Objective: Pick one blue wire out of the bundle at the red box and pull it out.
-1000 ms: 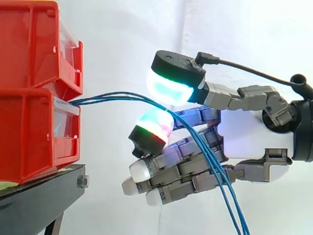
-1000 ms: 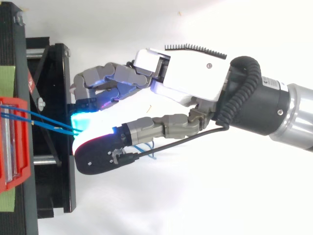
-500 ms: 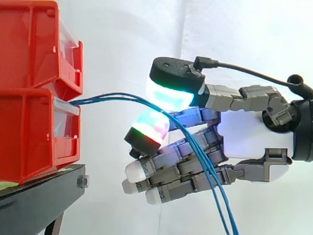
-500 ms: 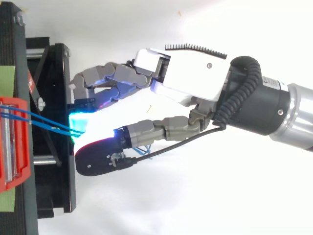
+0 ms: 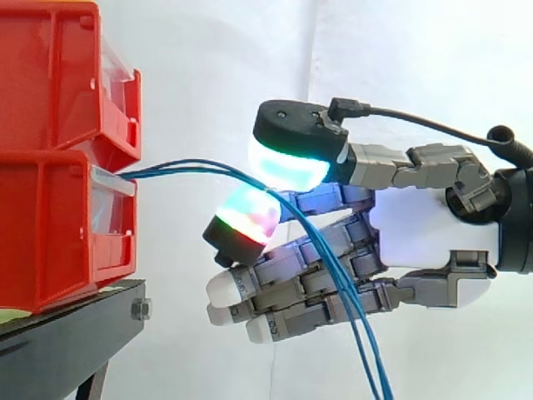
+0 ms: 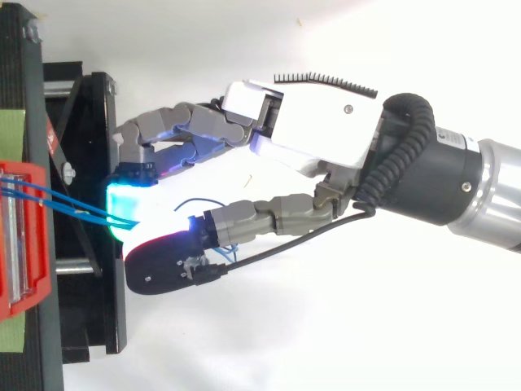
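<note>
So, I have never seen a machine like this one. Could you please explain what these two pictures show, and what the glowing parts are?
It is a robot arm that ends in a mechanical hand with fingers and a thumb. The glowing pads are the hand's own fingertips. One picture is taken from the side, level with the work. The other looks down from above, and there the arm comes in from the right. On the left, two red bins are stacked on a black stand, in front of a white curtain. Thin blue wires come out of the front of the lower bin. They run between two of the glowing pads, which pinch them, and then hang down in front of the other fingers.
</note>
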Controlling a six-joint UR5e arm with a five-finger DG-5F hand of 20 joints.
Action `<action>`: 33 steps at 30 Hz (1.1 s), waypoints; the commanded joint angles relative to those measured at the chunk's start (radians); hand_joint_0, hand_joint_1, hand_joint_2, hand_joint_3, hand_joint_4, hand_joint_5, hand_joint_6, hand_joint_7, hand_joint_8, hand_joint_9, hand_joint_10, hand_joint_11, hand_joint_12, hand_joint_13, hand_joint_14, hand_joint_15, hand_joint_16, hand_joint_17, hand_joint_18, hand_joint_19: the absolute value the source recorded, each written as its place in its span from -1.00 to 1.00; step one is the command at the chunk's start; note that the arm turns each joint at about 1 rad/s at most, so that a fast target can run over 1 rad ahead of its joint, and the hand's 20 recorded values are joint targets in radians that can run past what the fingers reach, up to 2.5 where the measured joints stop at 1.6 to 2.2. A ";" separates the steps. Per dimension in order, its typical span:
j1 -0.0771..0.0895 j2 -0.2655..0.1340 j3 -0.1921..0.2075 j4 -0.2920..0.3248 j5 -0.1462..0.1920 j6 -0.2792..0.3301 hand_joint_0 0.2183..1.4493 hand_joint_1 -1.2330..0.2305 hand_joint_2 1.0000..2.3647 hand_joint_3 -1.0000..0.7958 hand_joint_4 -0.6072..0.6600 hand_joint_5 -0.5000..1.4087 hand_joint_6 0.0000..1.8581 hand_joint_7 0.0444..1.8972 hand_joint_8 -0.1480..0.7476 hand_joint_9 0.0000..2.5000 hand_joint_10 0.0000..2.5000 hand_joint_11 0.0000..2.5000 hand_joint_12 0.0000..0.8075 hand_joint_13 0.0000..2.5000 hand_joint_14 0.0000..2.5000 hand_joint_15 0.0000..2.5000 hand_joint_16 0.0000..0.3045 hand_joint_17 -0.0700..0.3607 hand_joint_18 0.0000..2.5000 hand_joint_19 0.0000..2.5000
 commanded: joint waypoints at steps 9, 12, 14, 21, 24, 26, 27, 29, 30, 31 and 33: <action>0.000 0.000 0.000 0.004 0.001 0.000 -0.46 -0.34 -0.98 0.00 0.33 -0.61 -0.26 0.15 -0.06 -0.38 -0.99 -0.68 -0.05 -0.75 -1.00 -0.88 -0.58 0.00 -0.89 -0.77; 0.000 0.000 0.000 0.004 0.001 0.002 -0.41 -0.39 -0.98 -0.04 0.28 -0.62 -0.23 0.18 -0.09 -0.38 -0.99 -0.66 -0.11 -0.74 -0.99 -0.88 -0.62 -0.06 -0.87 -0.78; 0.000 0.000 0.000 0.004 0.001 0.003 -0.39 -0.43 -0.97 -0.09 0.26 -0.63 -0.20 0.15 -0.12 -0.39 -0.98 -0.65 -0.15 -0.74 -1.00 -0.88 -0.64 -0.09 -0.88 -0.78; 0.000 0.000 0.000 0.002 0.001 0.005 -0.39 -0.34 -0.97 -0.14 0.39 -0.54 -0.46 0.52 -0.18 -0.37 -0.99 -0.78 -0.18 -0.72 -1.00 -0.89 -0.65 -0.12 -0.85 -0.77; 0.000 0.000 0.000 0.002 0.001 0.005 -0.36 -0.29 -0.97 -0.13 0.44 -0.53 -0.46 0.47 -0.18 -0.33 -0.99 -0.77 -0.20 -0.70 -1.00 -0.89 -0.66 -0.13 -0.85 -0.77; 0.000 0.000 0.000 0.004 0.001 0.005 -0.35 -0.30 -0.97 -0.12 0.38 -0.54 -0.46 0.46 -0.17 -0.33 -0.99 -0.71 -0.19 -0.70 -0.99 -0.88 -0.66 -0.14 -0.83 -0.77; -0.002 0.000 0.000 0.004 0.001 0.005 -0.35 -0.31 -0.97 -0.11 0.39 -0.54 -0.46 0.48 -0.18 -0.33 -0.99 -0.69 -0.19 -0.70 -0.99 -0.87 -0.66 -0.13 -0.83 -0.76; -0.002 0.000 0.000 0.004 0.001 0.005 -0.36 -0.37 -0.97 -0.06 0.40 -0.59 -0.36 0.34 -0.16 -0.32 -0.98 -0.59 -0.17 -0.69 -0.99 -0.86 -0.66 -0.13 -0.82 -0.76; -0.002 0.000 0.000 0.004 0.001 0.005 -0.35 -0.42 -0.97 -0.04 0.36 -0.61 -0.30 0.27 -0.15 -0.32 -0.98 -0.56 -0.16 -0.69 -0.99 -0.86 -0.65 -0.13 -0.81 -0.76; -0.002 0.000 0.000 0.004 0.001 0.005 -0.34 -0.44 -0.97 -0.03 0.38 -0.62 -0.26 0.20 -0.15 -0.31 -0.98 -0.54 -0.16 -0.69 -0.99 -0.86 -0.65 -0.12 -0.80 -0.76; 0.000 0.000 0.000 0.004 0.001 0.005 -0.36 -0.46 -0.97 -0.09 0.48 -0.62 -0.25 0.19 -0.14 -0.29 -0.98 -0.56 -0.16 -0.69 -0.99 -0.86 -0.65 -0.12 -0.79 -0.76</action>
